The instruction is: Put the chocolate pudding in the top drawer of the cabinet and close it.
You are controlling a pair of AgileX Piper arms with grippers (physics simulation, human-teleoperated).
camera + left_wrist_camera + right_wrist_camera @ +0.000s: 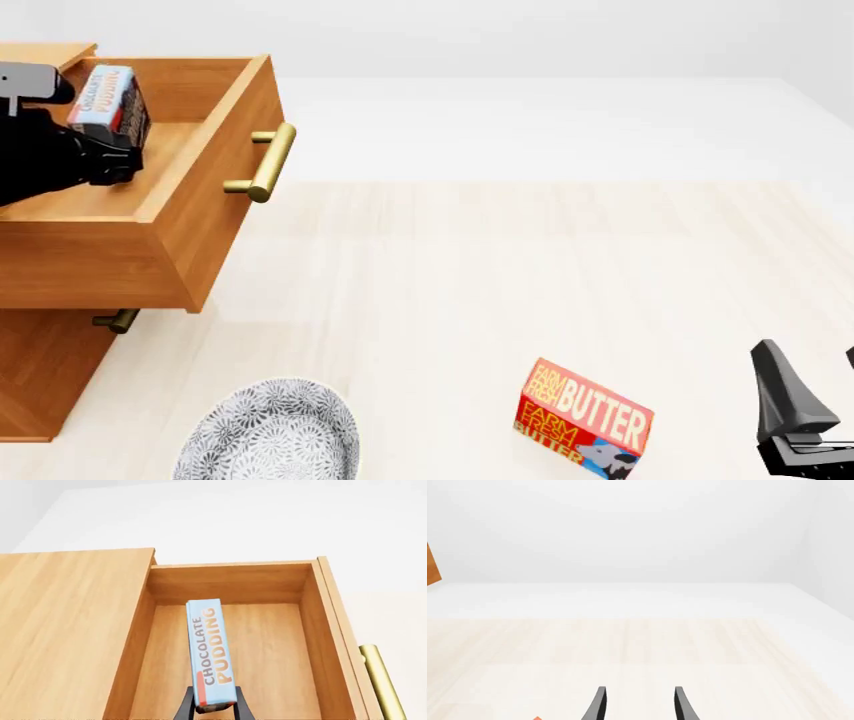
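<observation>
Only the tips of our left gripper (215,706) showed in the left wrist view, two black fingers clenched on the brown and red end of the chocolate pudding (210,652). That thin flat box ran straight out from the fingers, its light blue face printed with its name, held over the inside of the top drawer (267,645). We could not tell whether it touched the drawer floor. From the front, the left arm's black bulk hid most of the box, leaving just its far end (110,100) in sight above the drawer (200,200), which stood pulled out from the cabinet (40,370). The wood was light brown with a straight grain, and a round brass bar handle (267,162) crossed the drawer front. Our right gripper (637,705) hung low over the pale table (640,645), well apart, fingers spread and holding nothing, partly cut off by the frame edge. Near it lay a red butter box (583,415), and a speckled grey plate (274,435) sat cropped at the bottom.
</observation>
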